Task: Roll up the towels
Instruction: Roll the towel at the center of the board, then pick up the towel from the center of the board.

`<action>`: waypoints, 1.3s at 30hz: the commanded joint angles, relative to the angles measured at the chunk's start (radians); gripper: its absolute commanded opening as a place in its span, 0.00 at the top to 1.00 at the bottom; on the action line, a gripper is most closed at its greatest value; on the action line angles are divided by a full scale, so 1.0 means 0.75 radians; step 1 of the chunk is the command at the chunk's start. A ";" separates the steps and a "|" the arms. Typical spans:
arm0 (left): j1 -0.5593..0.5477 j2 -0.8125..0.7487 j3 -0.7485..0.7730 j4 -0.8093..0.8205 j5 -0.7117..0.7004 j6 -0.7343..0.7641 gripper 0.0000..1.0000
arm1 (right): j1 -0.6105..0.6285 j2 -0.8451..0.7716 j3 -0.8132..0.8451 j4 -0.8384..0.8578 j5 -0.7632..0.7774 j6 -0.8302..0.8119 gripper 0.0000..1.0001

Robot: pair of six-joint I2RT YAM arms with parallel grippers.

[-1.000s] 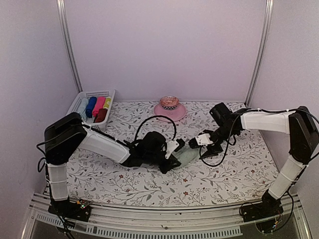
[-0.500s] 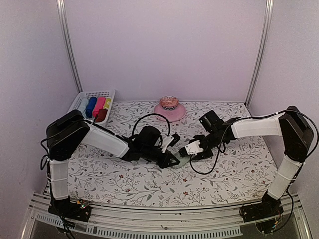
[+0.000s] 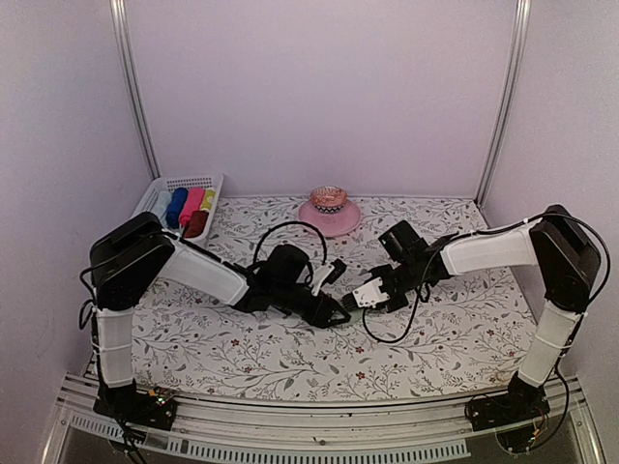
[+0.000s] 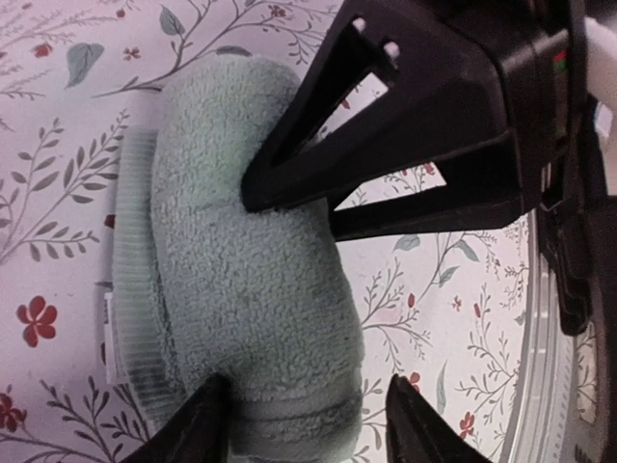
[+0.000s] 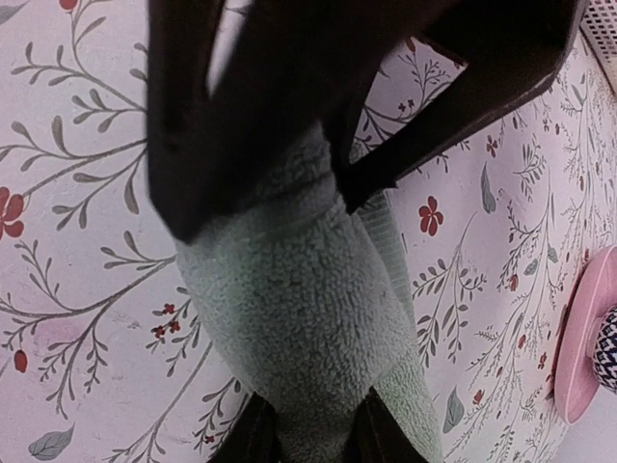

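The left tool (image 4: 310, 429) has just loosened, its fingers now apart astride the end of the green towel (image 4: 231, 318), while the right tool (image 5: 316, 432) has closed in and pinches the same roll. The towel lies on the desk (image 3: 464, 338), on the near side of the pink dish (image 3: 329, 215). This looks like a handover that keeps the roll tight.

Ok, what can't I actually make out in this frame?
- Right wrist: its jaws are cut off by the bottom edge, all but the tips, which pinch the green towel.
- Top external: both arms' jaws cover that towel, so its roll is unreadable.
- Top external: the coloured rolls in the basket are too small to show their texture.
- Left wrist: the towel's lower end runs off the bottom edge.
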 commanded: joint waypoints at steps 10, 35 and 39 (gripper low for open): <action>0.110 -0.148 0.004 -0.111 0.069 -0.129 0.17 | 0.016 0.018 -0.091 -0.023 0.055 -0.052 0.73; 0.153 0.272 0.273 -0.276 0.471 -0.260 0.22 | 0.030 -0.007 -0.117 0.010 0.076 -0.067 0.73; 0.151 0.292 0.302 -0.332 0.451 -0.252 0.30 | 0.036 -0.008 -0.122 0.018 0.083 -0.068 0.73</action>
